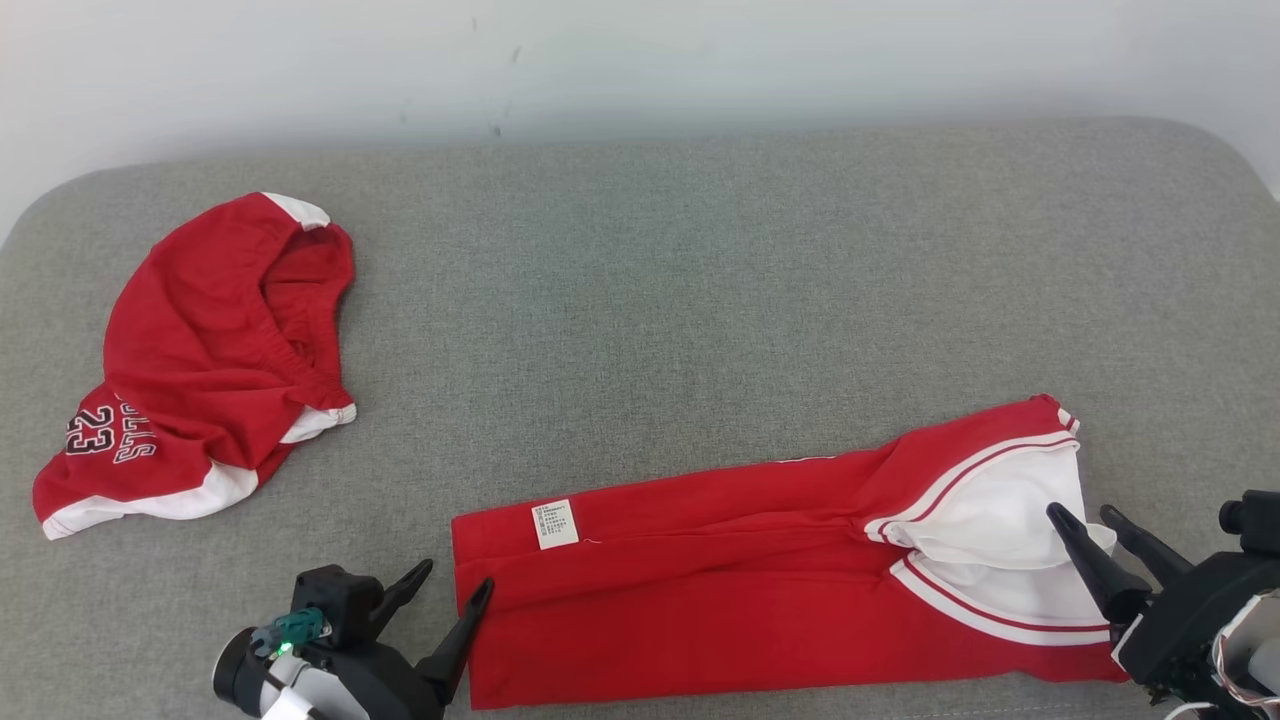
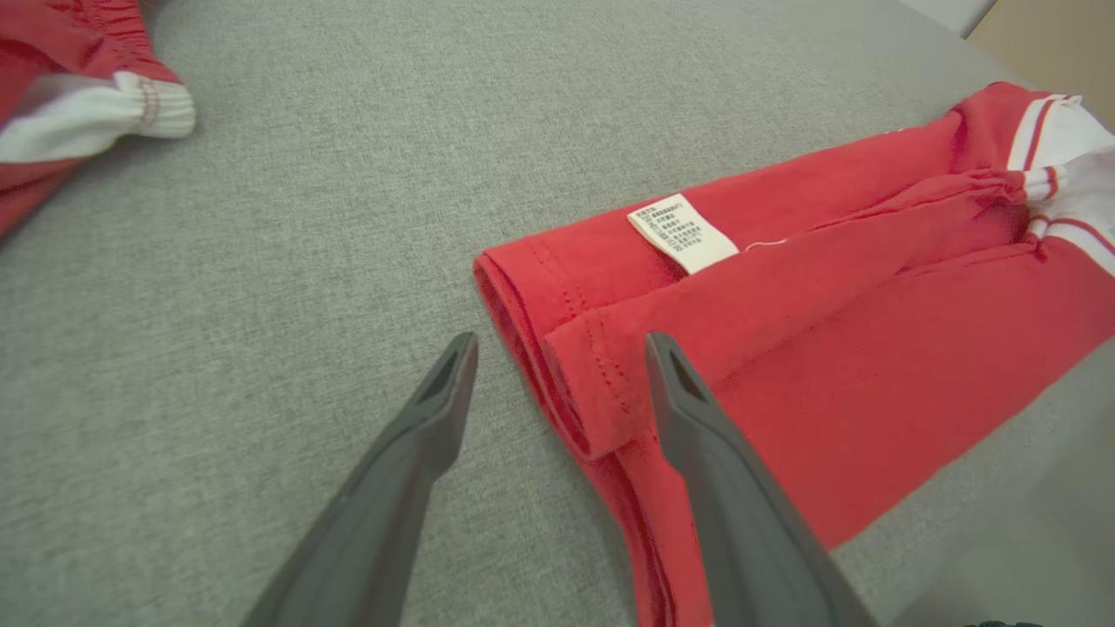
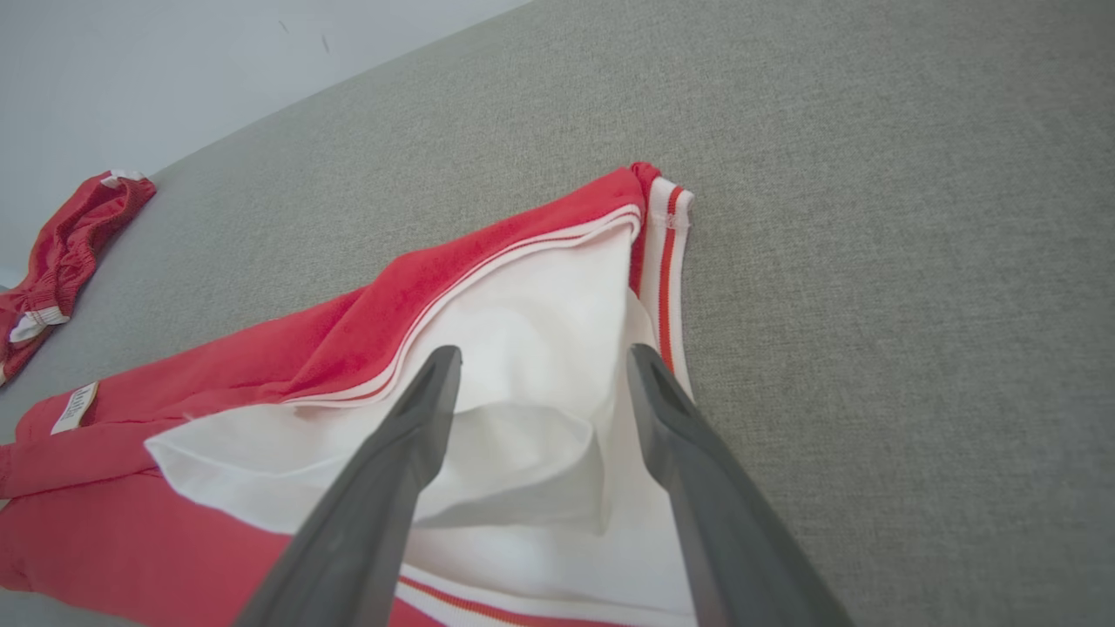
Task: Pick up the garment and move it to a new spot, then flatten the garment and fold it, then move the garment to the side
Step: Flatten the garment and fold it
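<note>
The garment (image 1: 760,560) is a red jersey with white trim, folded into a long strip across the front of the grey cushion (image 1: 640,300). A white care label (image 1: 553,524) shows near its left end. My left gripper (image 1: 455,582) stands open at the strip's left end, its fingers straddling the folded hem corner (image 2: 584,409). My right gripper (image 1: 1085,520) is open over the white inner panel (image 3: 523,348) at the right end, with a loose flap of the white fabric between its fingers.
A second red garment (image 1: 210,360), shorts with white trim and "23" lettering, lies bunched at the cushion's left. A pale wall (image 1: 640,60) rises behind the cushion. The cushion's front edge runs just below the folded strip.
</note>
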Available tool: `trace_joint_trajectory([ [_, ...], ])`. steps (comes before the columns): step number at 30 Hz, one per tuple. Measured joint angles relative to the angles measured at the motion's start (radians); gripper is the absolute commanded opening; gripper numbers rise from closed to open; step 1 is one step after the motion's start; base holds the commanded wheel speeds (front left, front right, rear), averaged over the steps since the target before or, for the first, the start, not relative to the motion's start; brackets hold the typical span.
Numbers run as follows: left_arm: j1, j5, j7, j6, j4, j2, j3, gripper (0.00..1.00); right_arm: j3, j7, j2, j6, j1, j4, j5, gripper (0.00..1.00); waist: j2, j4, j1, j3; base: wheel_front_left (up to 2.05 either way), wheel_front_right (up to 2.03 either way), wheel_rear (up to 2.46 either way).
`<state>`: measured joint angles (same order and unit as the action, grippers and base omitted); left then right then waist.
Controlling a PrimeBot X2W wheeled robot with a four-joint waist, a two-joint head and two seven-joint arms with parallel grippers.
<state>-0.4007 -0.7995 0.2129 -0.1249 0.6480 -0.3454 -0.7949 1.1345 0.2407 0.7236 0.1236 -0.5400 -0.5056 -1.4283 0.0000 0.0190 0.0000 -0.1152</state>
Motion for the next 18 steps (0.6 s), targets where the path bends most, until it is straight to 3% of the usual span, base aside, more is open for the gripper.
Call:
trace_joint_trajectory([
  [18,0.041,-0.011,0.019,0.006,0.01,-0.009,0.03,1.0,-0.02,0.007,0.001,0.0,0.103,-0.061,-0.016,1.0,0.0,0.002,0.0,0.03,0.0,0.0,0.0],
])
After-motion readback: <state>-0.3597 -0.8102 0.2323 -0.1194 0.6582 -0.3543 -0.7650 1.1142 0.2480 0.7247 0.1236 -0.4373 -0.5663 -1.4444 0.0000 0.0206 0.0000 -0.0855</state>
